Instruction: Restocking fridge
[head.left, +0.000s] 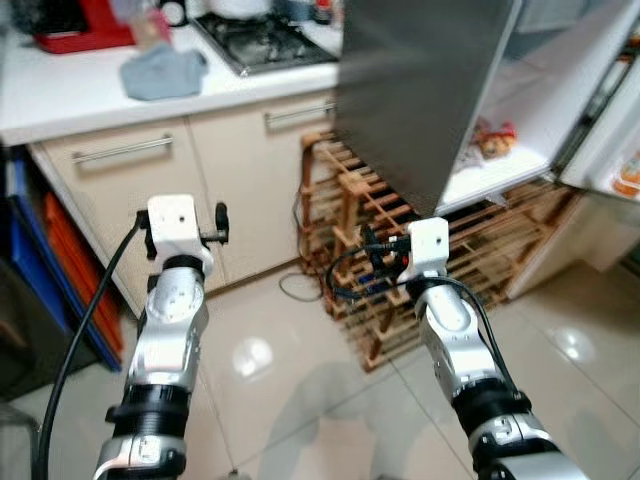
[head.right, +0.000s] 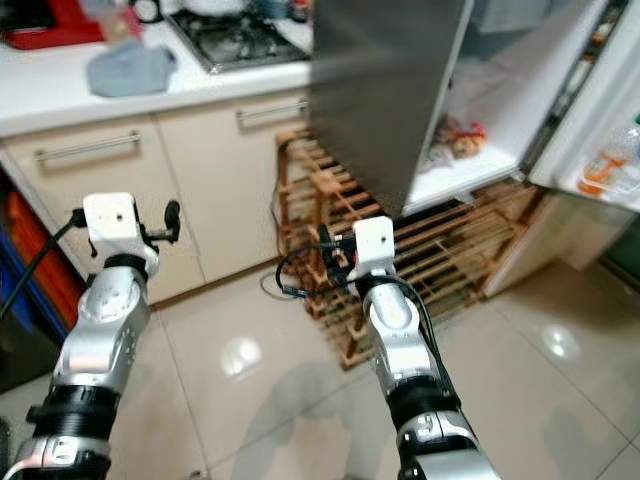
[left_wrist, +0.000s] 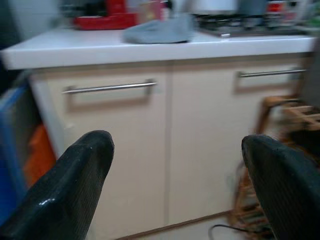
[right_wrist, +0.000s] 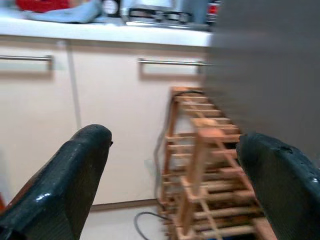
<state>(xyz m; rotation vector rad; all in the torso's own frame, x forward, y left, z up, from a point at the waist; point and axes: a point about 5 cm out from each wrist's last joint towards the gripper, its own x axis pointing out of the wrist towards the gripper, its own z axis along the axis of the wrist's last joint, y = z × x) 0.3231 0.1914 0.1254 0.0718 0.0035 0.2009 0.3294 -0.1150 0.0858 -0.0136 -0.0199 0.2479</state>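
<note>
Both claws, left claw (left_wrist: 177, 185) and right claw (right_wrist: 175, 182), wide apart, empty, touching nothing, before the cabinets (left_wrist: 165, 150).

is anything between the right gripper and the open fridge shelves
Yes. The fridge's grey side wall stands just ahead of the right gripper, with the wooden rack below it. The fridge shelves lie beyond the wall, to its right.
</note>
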